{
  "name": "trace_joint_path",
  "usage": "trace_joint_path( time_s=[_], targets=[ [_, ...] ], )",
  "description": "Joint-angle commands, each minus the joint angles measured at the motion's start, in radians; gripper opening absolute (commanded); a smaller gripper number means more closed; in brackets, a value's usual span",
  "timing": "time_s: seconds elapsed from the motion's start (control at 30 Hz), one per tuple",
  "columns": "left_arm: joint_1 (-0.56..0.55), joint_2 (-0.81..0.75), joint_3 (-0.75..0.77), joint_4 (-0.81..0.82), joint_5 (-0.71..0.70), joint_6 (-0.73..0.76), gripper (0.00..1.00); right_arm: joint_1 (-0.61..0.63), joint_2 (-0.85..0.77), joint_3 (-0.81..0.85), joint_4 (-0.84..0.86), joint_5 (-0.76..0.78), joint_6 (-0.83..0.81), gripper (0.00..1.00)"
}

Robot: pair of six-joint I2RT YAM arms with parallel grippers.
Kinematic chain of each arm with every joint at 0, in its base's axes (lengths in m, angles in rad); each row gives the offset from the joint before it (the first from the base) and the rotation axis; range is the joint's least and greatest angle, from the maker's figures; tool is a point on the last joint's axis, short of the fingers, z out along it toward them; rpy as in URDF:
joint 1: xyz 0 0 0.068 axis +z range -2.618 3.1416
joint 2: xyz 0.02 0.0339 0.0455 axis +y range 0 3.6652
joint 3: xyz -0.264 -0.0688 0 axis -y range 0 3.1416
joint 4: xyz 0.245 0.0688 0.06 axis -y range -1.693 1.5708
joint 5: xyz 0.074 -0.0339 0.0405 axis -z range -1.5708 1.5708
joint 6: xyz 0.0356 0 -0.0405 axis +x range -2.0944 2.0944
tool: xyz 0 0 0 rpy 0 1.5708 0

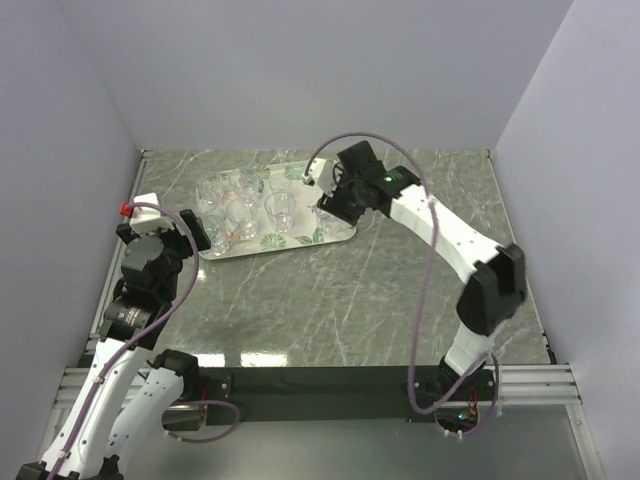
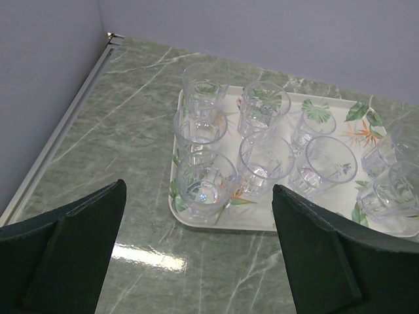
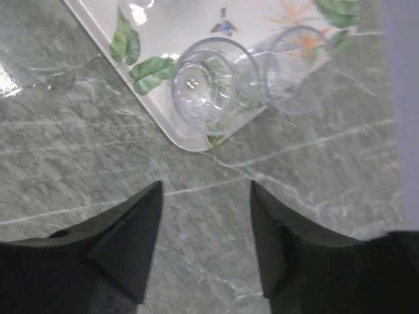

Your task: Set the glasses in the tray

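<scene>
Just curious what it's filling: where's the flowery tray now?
In the top view, the tray lies toward the marble table's far left, glasses standing in it, with the right arm's fingers at its right end.

Clear short glasses (image 2: pixel 265 160): nine counted from the left wrist view, seven seen whole and two cut off at the right edge of that view. The right wrist view takes in only two of them, and the top view is too small for a sure count. White leaf-and-flower printed tray (image 2: pixel 229 226): one; grey-green marbled table (image 1: pixel 350 290): one; grippers: two, namely one left gripper (image 2: pixel 198 196) and one right gripper (image 3: pixel 205 190), each with two dark fingers (image 2: pixel 78 235), four in all.
</scene>
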Motion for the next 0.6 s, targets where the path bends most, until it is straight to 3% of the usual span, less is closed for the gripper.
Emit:
trace_joint_path(
  time_s=[0.0,0.07,0.43,0.57],
  targets=[
    [0.005,-0.002,-0.014,0.048,0.003,0.007,0.99,0.0,-0.153,-0.076,0.077,0.06,0.033,0.66],
    [0.006,0.012,-0.014,0.048,0.006,0.005,0.99,-0.011,-0.211,-0.151,0.128,0.089,0.068,0.85],
    [0.005,0.078,-0.001,0.039,0.046,-0.006,0.99,-0.273,-0.628,-0.415,0.245,0.065,0.352,0.95],
    [0.005,0.111,0.043,-0.004,0.078,-0.012,1.0,-0.325,-0.776,-0.605,0.35,0.118,0.39,0.98]
  ],
)
